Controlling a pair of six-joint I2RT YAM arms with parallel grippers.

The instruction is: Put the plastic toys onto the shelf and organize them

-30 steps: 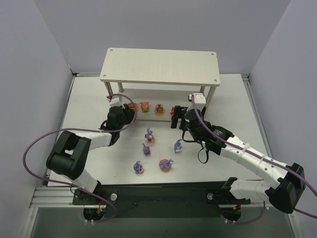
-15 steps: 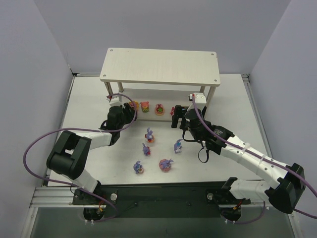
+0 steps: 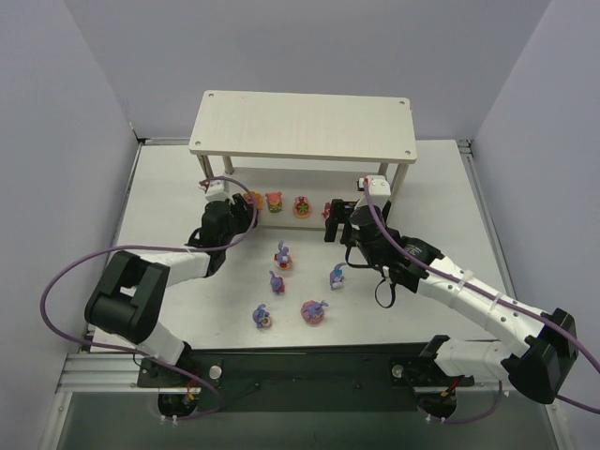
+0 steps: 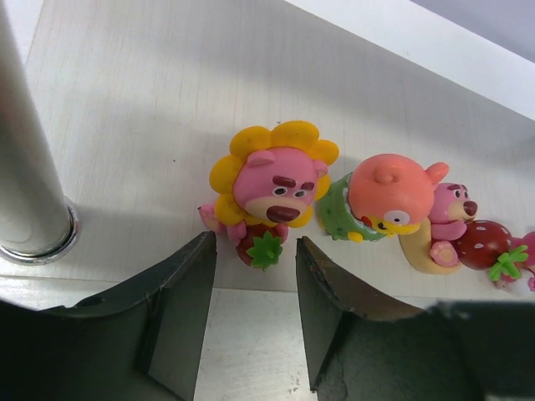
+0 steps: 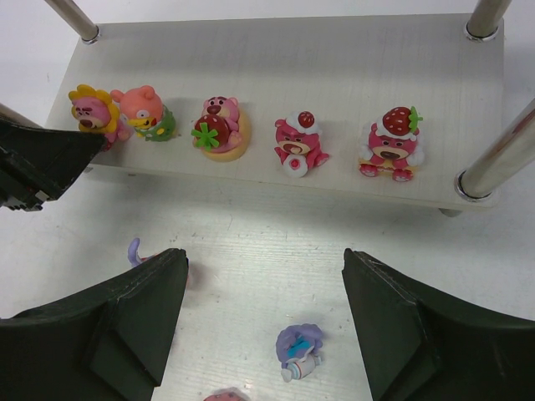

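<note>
The left gripper [image 4: 255,267] is sitting open just before the sunflower bear [image 4: 269,190] — a shelf leg [image 4: 29,167] standing nearby; the right gripper [image 5: 265,267] is hanging open too.

Bare board runs behind the five pink-and-red glossy bear figurines [image 5: 297,144] lined along the front edge of the pale wood-look two-tier shelf [image 5: 334,58]. Shiny round legs [image 5: 493,163] guard both ends, and the top tier roofs it. The left tool [image 4: 253,251] crowds the sunflower bear [image 4: 272,188], and purple bunnies [image 3: 277,281] dot the white worktop [image 3: 441,197] in front.
</note>
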